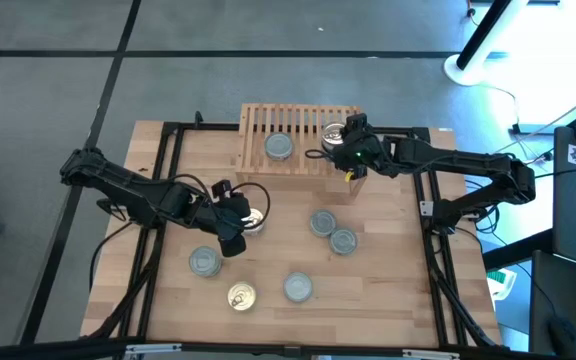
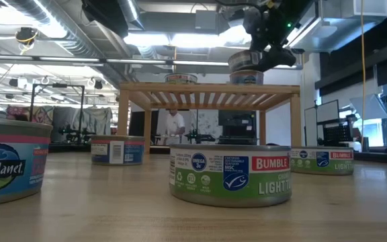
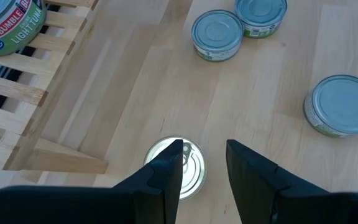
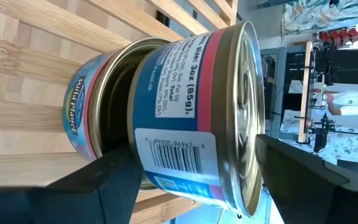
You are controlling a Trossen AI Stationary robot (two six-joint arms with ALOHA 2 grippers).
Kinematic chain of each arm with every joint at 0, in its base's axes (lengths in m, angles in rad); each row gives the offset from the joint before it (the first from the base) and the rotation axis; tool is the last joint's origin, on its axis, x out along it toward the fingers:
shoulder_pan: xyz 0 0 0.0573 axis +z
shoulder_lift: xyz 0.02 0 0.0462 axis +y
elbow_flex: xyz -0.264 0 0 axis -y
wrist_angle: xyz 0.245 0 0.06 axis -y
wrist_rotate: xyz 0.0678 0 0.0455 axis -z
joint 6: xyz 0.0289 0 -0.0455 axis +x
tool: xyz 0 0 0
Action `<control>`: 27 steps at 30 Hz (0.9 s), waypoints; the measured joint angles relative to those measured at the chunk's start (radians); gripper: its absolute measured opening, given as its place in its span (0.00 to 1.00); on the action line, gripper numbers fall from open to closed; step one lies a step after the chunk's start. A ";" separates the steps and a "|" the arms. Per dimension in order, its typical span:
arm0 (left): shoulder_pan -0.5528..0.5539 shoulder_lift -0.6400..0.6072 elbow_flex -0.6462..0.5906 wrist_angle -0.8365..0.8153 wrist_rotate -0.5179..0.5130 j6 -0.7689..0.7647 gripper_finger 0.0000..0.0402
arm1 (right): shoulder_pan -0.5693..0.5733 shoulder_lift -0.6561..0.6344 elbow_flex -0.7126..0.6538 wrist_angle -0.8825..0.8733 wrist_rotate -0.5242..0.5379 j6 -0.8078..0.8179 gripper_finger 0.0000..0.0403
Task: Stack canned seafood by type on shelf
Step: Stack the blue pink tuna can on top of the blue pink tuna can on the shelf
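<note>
Right wrist view shows my gold-topped tin (image 4: 185, 124) held tilted just above another at the shelf's (image 1: 258, 125) right end, right gripper (image 1: 353, 140) jaws wide around it: placement not yet done, I judge; next, level and lower it, then release. Left gripper (image 1: 233, 225) hovers half-open over a gold tin (image 3: 188, 171) mid-bench.
</note>
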 joint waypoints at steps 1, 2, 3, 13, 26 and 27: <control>0.000 0.000 0.000 0.000 0.000 0.000 0.29 | 0.000 -0.002 0.000 -0.001 0.002 0.000 0.75; 0.000 0.000 0.000 0.000 0.000 0.000 0.29 | 0.000 -0.003 0.000 -0.003 0.005 -0.001 0.75; 0.000 0.000 0.000 0.000 0.000 0.000 0.29 | 0.000 -0.003 0.000 -0.005 0.012 -0.002 0.75; 0.000 0.000 0.000 0.000 0.000 0.000 0.29 | -0.001 -0.009 0.065 -0.095 -0.044 0.049 0.75; 0.000 0.000 0.000 0.000 0.000 0.000 0.29 | 0.000 -0.010 0.134 -0.283 -0.122 0.156 0.75; 0.000 0.000 0.000 0.000 0.000 0.000 0.29 | 0.000 -0.010 0.134 -0.290 -0.122 0.159 0.75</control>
